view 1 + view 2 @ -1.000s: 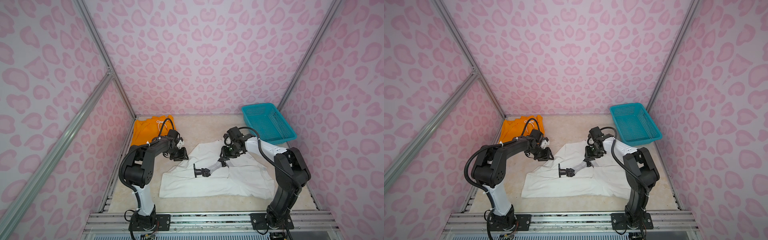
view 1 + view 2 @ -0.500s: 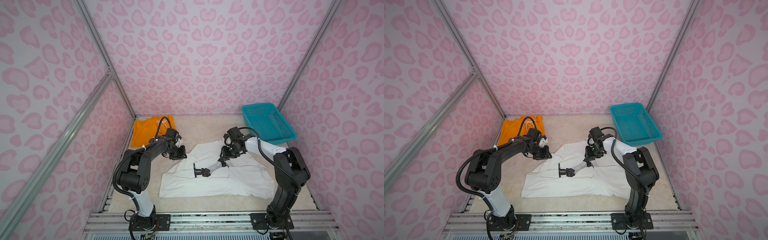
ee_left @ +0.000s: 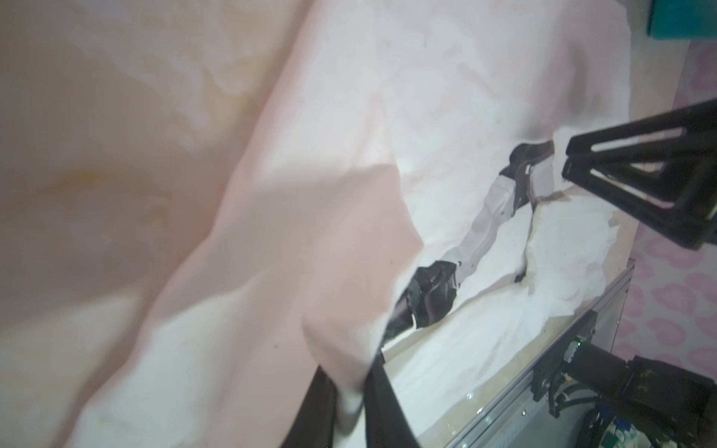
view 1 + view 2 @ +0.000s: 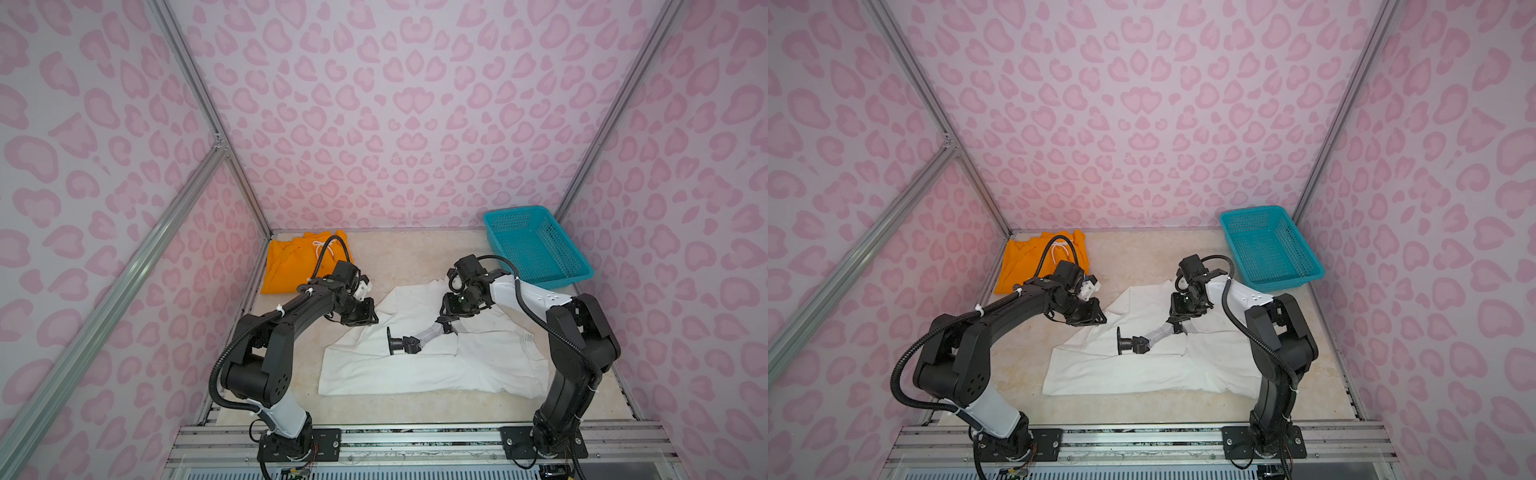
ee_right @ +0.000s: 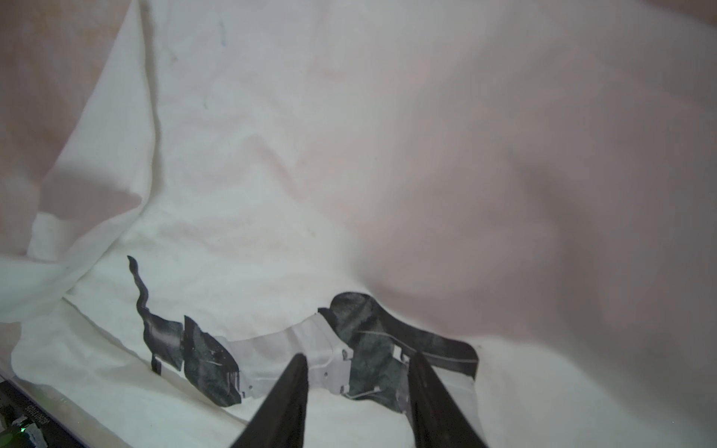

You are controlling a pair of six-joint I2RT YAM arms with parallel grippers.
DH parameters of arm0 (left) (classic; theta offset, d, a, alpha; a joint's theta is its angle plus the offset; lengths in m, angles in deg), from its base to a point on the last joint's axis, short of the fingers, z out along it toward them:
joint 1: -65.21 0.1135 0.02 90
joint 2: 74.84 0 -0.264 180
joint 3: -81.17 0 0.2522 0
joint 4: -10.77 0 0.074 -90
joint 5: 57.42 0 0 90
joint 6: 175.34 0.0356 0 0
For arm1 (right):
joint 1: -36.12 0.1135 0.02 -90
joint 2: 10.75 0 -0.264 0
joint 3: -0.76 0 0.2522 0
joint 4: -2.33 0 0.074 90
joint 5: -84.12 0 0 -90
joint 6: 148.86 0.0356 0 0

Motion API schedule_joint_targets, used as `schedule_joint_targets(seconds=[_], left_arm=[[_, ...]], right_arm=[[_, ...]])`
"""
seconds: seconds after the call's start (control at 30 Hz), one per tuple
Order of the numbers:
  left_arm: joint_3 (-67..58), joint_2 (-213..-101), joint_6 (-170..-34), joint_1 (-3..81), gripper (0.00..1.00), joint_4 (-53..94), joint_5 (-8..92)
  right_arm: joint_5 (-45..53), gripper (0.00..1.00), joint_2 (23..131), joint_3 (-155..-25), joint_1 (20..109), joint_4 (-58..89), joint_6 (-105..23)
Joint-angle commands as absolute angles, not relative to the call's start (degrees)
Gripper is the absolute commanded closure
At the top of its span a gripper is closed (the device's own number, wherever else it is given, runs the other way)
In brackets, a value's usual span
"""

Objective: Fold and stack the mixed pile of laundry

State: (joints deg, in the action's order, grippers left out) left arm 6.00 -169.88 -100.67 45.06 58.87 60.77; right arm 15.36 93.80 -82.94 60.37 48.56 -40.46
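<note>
Fold of T-shirt (image 3: 446,97) clamped in left pincer (image 3: 350,388) | left wrist view only

A teal basket (image 4: 536,249) of perforated plastic sits in the far right corner of the beige marbled table (image 4: 407,257), its long side close to the right wall; both top views show it (image 4: 1268,249). Pink walls (image 4: 395,104) with a darker pink blotch print close in three sides, braced by aluminium posts (image 4: 208,120). A metal rail (image 4: 415,440) runs along the near edge.
</note>
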Motion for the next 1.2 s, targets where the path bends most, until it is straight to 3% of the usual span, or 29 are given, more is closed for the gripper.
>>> schedule_joint_targets(seconds=[0.0,0.2,0.47,0.63,0.77,1.17], left_arm=[[7.5,-168.4,-98.3,41.1,0.78,60.5,62.4],[10.7,-166.9,-100.3,37.6,0.7,57.5,63.0],[9.5,-167.8,-98.0,36.2,0.54,57.1,54.7],[6.6,-170.6,-97.9,31.5,0.55,58.5,44.5],[4.7,-173.5,-102.2,28.6,0.6,59.5,42.0],[3.0,-178.8,-113.1,21.7,0.59,60.4,34.3]], right_arm=[[15.4,0.56,94.3,-82.5,60.4,48.0,-40.2],[15.5,0.56,94.4,-82.4,60.4,48.0,-40.2],[15.4,0.56,94.2,-82.3,60.3,48.0,-40.3],[15.4,0.56,94.1,-82.2,60.4,48.0,-40.2],[15.3,0.56,94.1,-81.9,60.3,47.8,-40.1],[15.8,0.56,93.8,-80.9,59.9,47.0,-40.4]])
